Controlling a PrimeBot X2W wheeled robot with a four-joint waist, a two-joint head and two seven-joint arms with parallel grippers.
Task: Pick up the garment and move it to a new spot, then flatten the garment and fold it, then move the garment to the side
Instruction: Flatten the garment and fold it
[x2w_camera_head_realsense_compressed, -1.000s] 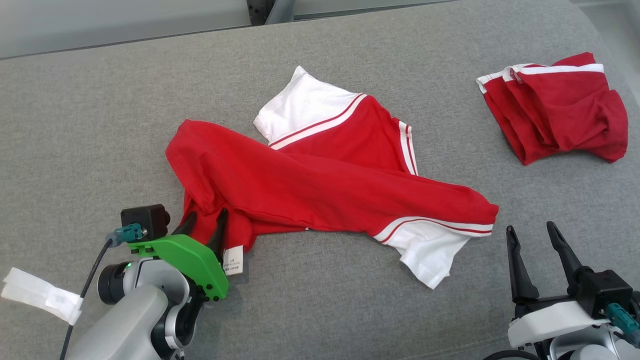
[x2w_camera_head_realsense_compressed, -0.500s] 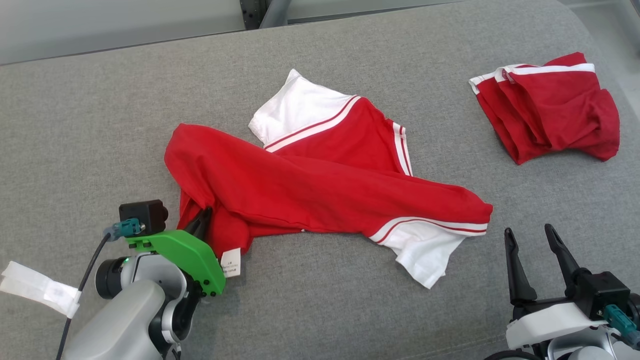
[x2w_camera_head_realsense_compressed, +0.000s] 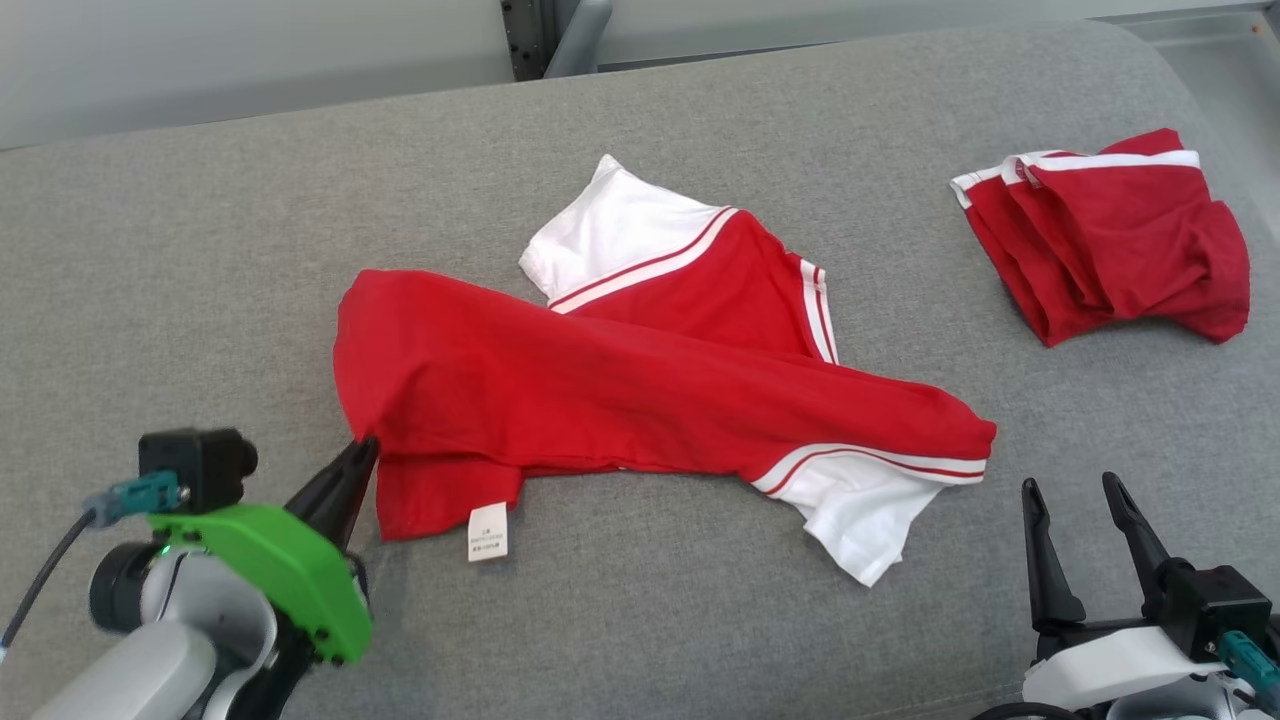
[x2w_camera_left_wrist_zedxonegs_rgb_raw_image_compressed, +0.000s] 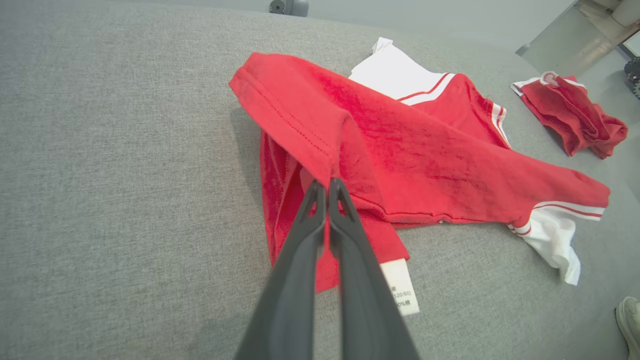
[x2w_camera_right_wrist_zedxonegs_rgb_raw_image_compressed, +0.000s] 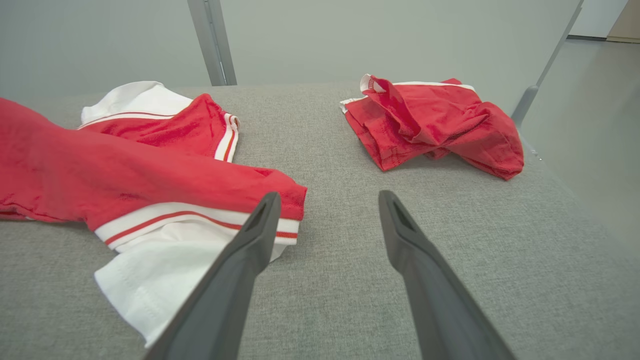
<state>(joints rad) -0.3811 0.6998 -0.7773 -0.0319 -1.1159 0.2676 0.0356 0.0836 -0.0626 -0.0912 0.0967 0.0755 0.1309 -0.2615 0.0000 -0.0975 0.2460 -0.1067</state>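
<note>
Because it lies crumpled, one red panel folded slantwise over the rest, the shirt (x2w_camera_head_realsense_compressed: 640, 390) needs a corner hold before it can be carried anywhere. It sits mid-cushion (x2w_camera_head_realsense_compressed: 200, 250), its sleeves (x2w_camera_head_realsense_compressed: 620, 215) poking out white at 12 and 4 o'clock. At its 8 o'clock corner the left gripper (x2w_camera_left_wrist_zedxonegs_rgb_raw_image_compressed: 327, 186) has its fingers pressed together on the hem (x2w_camera_left_wrist_zedxonegs_rgb_raw_image_compressed: 290, 115). The cloth rises to a ridge there, which suggests the pinch took the top layer rather than the whole stack. A lower flap with the label (x2w_camera_head_realsense_compressed: 487, 531) lies flat on the cushion at 6 o'clock, apparently outside the grip.

Off at 4 o'clock, the right gripper (x2w_camera_head_realsense_compressed: 1070, 482) sits with fingers spread wide and nothing between them. It is near the lower sleeve but apart from it, likely placed to take that end so the shirt lifts evenly. A second red pile (x2w_camera_head_realsense_compressed: 1110, 240) rests at 2 o'clock, well apart, probably marking where finished pieces go.
</note>
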